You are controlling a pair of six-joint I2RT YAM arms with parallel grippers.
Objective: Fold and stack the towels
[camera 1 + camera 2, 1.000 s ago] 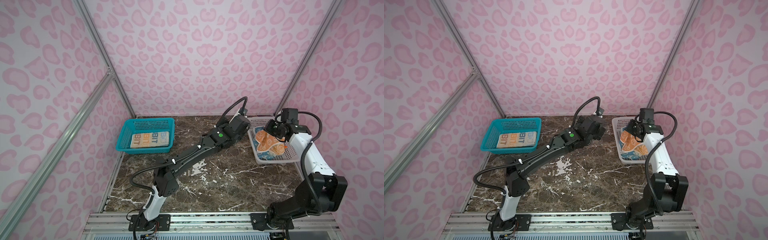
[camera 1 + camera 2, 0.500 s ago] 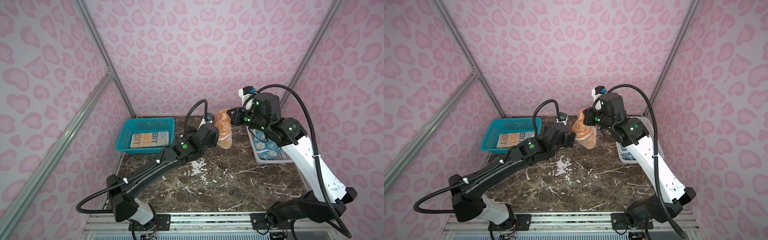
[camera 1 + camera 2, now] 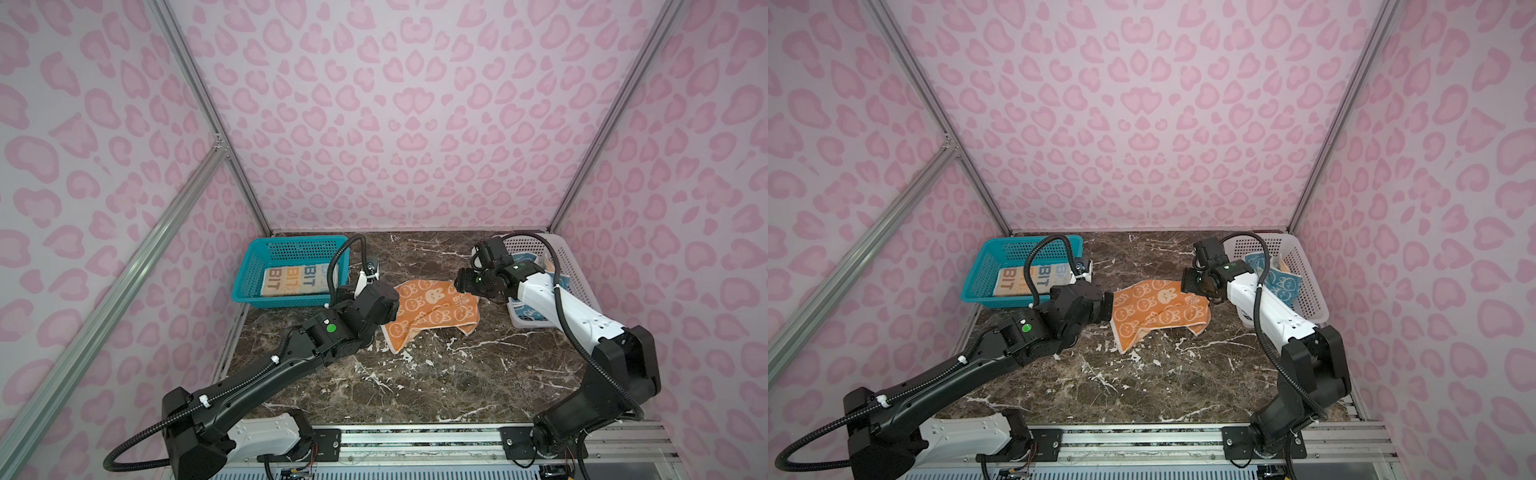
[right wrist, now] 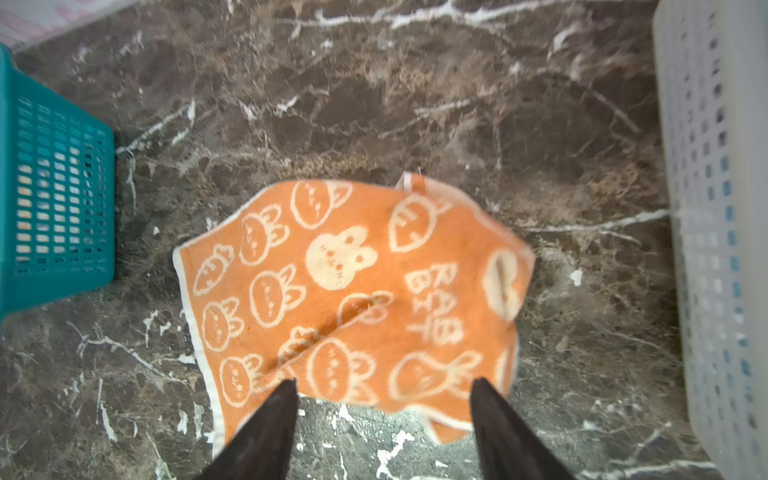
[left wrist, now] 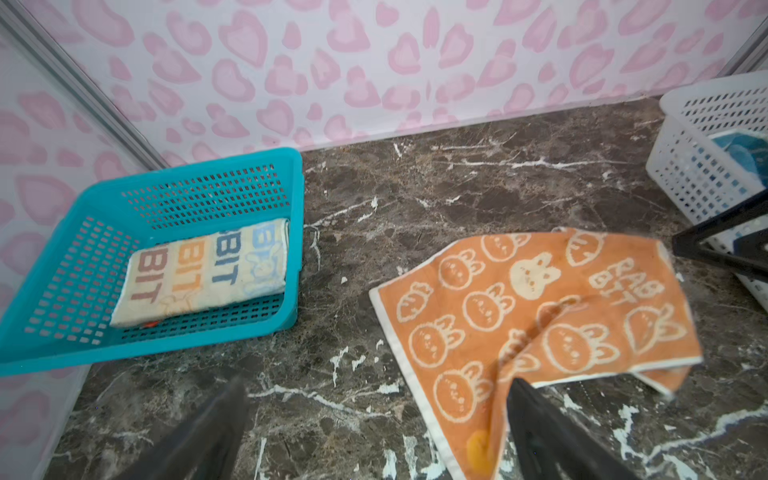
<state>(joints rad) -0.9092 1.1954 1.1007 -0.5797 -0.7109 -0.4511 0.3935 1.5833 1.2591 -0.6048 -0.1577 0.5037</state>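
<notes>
gaping, left end effector point(image 5: 376, 384) and right end effector point(image 4: 384, 386) hold nothing.

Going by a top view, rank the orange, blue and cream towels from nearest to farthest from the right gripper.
1. The orange towel, mid-table, right at the right gripper.
2. The blue towel, in the white basket on the right side.
3. The cream towel, in the teal basket, far across on the left.
</notes>
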